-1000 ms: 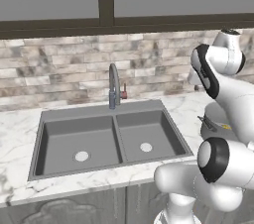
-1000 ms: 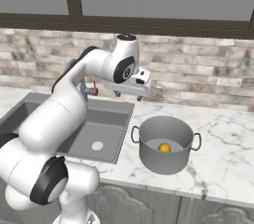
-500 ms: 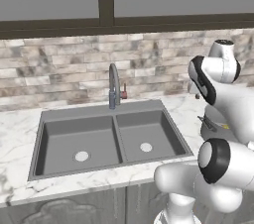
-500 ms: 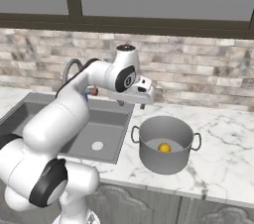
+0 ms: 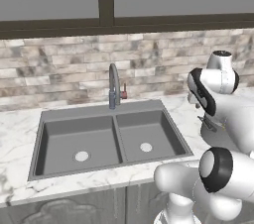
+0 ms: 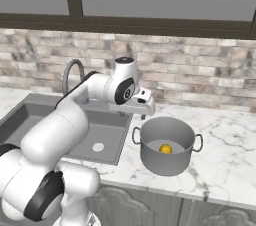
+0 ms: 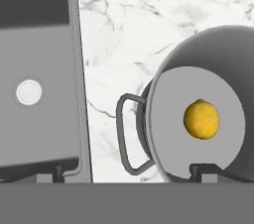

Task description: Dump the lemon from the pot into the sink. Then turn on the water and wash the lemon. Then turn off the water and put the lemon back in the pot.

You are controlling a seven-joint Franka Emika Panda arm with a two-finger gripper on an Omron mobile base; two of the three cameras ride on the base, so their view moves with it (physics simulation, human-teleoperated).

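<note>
A: Where is the lemon (image 6: 165, 148)?

B: It lies on the floor of the pot (image 6: 167, 145), a little off centre. From the hand view it sits right of the middle of the pot's bottom, touching nothing but the metal under it.

A: And the pot?

B: Upright on the marble tabletop (image 6: 227, 157), just beside the right edge of the sink (image 5: 111, 140). One loop handle points toward the sink, the other away from it.

A: What about the gripper (image 6: 145, 111)?

B: It hangs above the tabletop between the sink's right basin and the pot, near the pot's rim on the sink side. Its fingers are spread wide with nothing between them. In the hand view the two dark tips stand far apart at the bottom, one over the sink's edge and one over the pot's near wall.

A: Is it touching the pot?

B: No, it is clear of the rim and the handle.

A: And the sink?

B: Both basins are dry, each with a pale round drain. The faucet (image 5: 114, 85) stands behind the divider, its small red handle on the right side.
</note>
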